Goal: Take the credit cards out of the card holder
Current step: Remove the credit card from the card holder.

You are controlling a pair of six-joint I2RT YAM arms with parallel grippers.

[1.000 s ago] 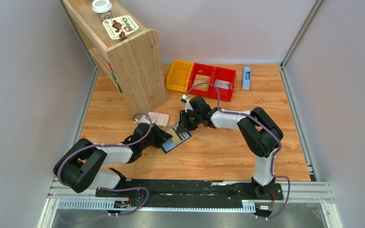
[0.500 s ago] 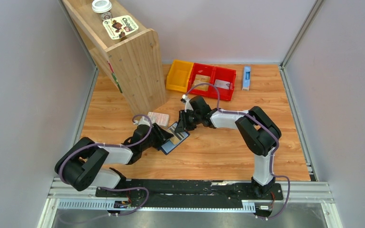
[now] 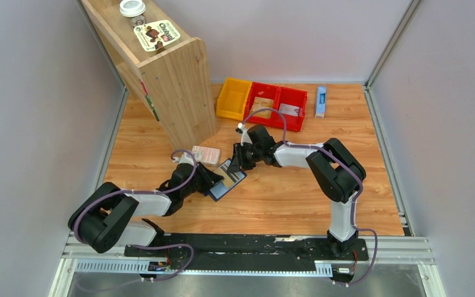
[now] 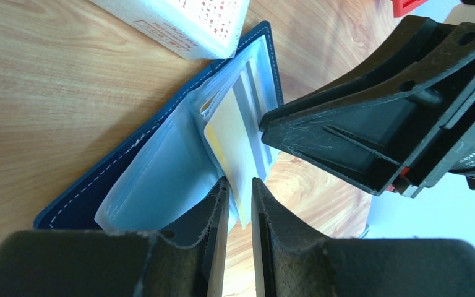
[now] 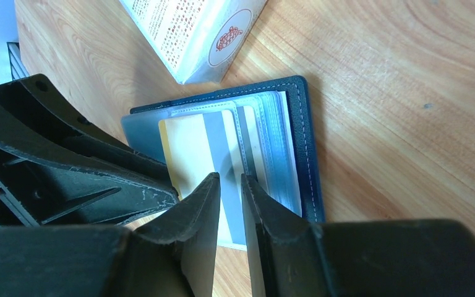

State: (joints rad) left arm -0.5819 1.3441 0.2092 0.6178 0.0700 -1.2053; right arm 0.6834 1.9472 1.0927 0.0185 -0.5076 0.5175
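The open wallet (image 3: 225, 183) lies flat on the table (image 3: 297, 198) between the two arms, just beside a pink-and-white packet (image 5: 192, 31). The left gripper (image 4: 240, 198) is closing on the corner of a yellow card (image 4: 235, 142) that sticks partway out of its clear sleeve. The right gripper (image 5: 229, 185), jaws nearly together, presses its tips down on the wallet. Since a moment ago the left arm has drawn back only a touch, so I'd say the card is not yet free.
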